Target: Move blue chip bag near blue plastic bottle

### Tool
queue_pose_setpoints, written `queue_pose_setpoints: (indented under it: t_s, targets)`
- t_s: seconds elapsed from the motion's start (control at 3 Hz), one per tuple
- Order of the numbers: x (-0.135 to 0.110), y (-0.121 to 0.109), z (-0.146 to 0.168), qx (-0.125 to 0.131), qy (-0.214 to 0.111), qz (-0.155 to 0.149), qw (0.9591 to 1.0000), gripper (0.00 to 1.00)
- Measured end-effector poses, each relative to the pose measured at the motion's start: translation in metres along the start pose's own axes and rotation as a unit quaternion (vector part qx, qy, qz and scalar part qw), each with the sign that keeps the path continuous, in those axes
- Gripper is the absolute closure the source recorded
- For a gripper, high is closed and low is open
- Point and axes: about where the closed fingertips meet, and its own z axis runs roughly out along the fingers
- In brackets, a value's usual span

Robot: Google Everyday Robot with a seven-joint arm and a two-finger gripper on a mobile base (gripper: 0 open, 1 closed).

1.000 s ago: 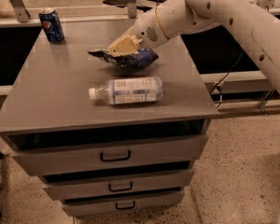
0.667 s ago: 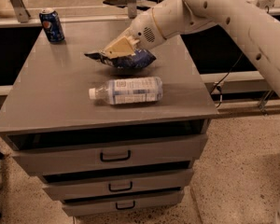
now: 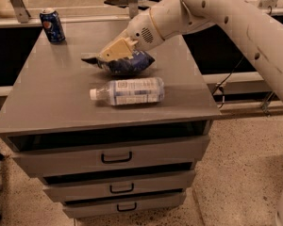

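Note:
The blue chip bag (image 3: pixel 129 63), dark blue crinkled foil with white patches, is at the middle of the grey cabinet top (image 3: pixel 52 98). My gripper (image 3: pixel 105 56), with tan fingers, reaches in from the upper right and is opening at the bag's top left part. The blue plastic bottle (image 3: pixel 129 91) lies on its side just in front of the bag, with its white cap pointing left. A narrow gap shows between the bag and the bottle.
A dark blue soda can (image 3: pixel 53 26) stands at the far left corner of the top. The cabinet has three drawers (image 3: pixel 115 157) below. My white arm (image 3: pixel 236 18) spans the upper right. The floor is speckled.
My gripper and the chip bag have shifted a little to the left, staying just behind the bottle. The bottle and the can have not moved.

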Motion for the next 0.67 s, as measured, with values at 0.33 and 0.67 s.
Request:
queue_pose_setpoints:
  t_s: [0.33,0.67]
  targets:
    - [-0.0001,0.0011,0.0009,-0.003,0.000,0.000,1.0000,0.05]
    - [0.0003,0.0010,0.0013,-0.004,0.001,0.000,1.0000,0.00]
